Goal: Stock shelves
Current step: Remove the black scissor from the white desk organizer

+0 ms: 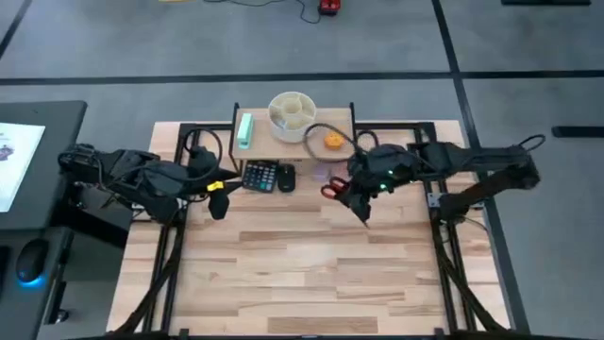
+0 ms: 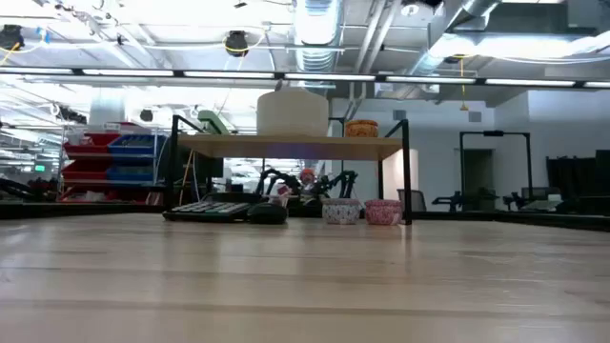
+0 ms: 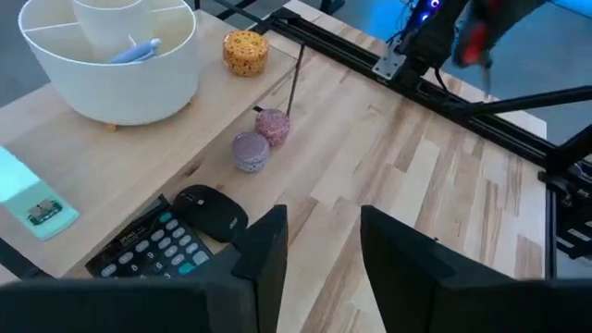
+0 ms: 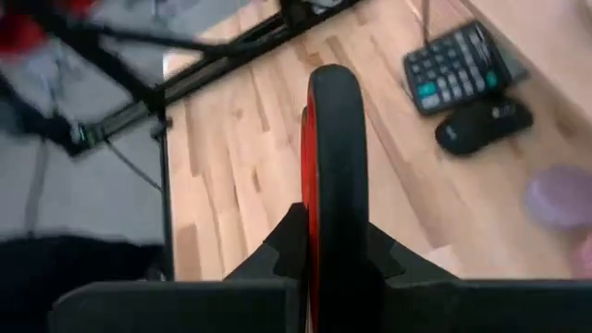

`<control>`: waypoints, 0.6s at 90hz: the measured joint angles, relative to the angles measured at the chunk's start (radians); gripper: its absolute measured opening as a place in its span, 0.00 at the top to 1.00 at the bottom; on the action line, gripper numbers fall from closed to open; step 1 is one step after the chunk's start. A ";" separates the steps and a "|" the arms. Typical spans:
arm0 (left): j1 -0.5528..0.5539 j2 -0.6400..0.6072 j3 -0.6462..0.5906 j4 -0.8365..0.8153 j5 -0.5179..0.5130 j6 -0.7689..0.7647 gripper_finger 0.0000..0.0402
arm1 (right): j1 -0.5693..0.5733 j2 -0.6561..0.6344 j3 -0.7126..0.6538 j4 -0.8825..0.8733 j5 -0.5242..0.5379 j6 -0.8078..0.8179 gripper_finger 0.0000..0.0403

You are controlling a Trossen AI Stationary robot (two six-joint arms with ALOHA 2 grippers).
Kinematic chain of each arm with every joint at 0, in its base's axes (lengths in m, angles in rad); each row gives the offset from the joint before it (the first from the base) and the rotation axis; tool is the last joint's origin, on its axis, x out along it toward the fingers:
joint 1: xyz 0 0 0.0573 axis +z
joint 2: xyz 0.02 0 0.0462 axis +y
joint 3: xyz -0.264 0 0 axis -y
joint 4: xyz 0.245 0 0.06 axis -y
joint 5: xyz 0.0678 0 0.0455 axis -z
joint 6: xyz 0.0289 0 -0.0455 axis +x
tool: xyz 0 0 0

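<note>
Right tool [image 1: 360, 203], frame centre-right: clamped on red scissors [image 1: 332, 191]. Left tool [image 1: 218, 203], centre-left: fingers apart, holding nothing. Shelves [image 1: 332, 127]: 1 divided bowl [image 1: 292, 115].

A grey floor [image 1: 528, 57] crossed by dark lines fills the upper part of the high view, with a small red object [image 1: 328, 8] and a cable lying on it at the top edge. A dark desk [image 1: 38, 170] with a white sheet sits at the left edge. In the low view, the ceiling [image 2: 191, 29] carries bright strip lights and a large silver duct [image 2: 315, 33] at upper centre. Red and blue storage bins [image 2: 114, 157] stand at left, dark office chairs [image 2: 572, 186] at right.
</note>
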 joint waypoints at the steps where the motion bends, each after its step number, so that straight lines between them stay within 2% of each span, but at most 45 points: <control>1: 0.000 0.000 0.000 0.000 0.002 0.000 0.71 | 0.001 -0.011 -0.023 0.021 0.001 0.014 0.95; 12: 0.000 0.000 0.000 0.000 0.019 -0.006 0.71 | 0.042 -0.108 -0.240 0.211 0.080 0.181 0.95; 22: 0.000 0.000 0.000 0.000 0.029 -0.007 0.71 | 0.094 -0.159 -0.392 0.308 0.168 0.336 0.95; 35: 0.000 0.000 0.000 0.000 0.032 -0.008 0.71 | 0.160 -0.186 -0.512 0.306 0.251 0.523 0.95; 54: 0.000 0.000 0.000 -0.001 0.033 -0.008 0.71 | 0.248 -0.223 -0.675 0.322 0.311 0.787 0.95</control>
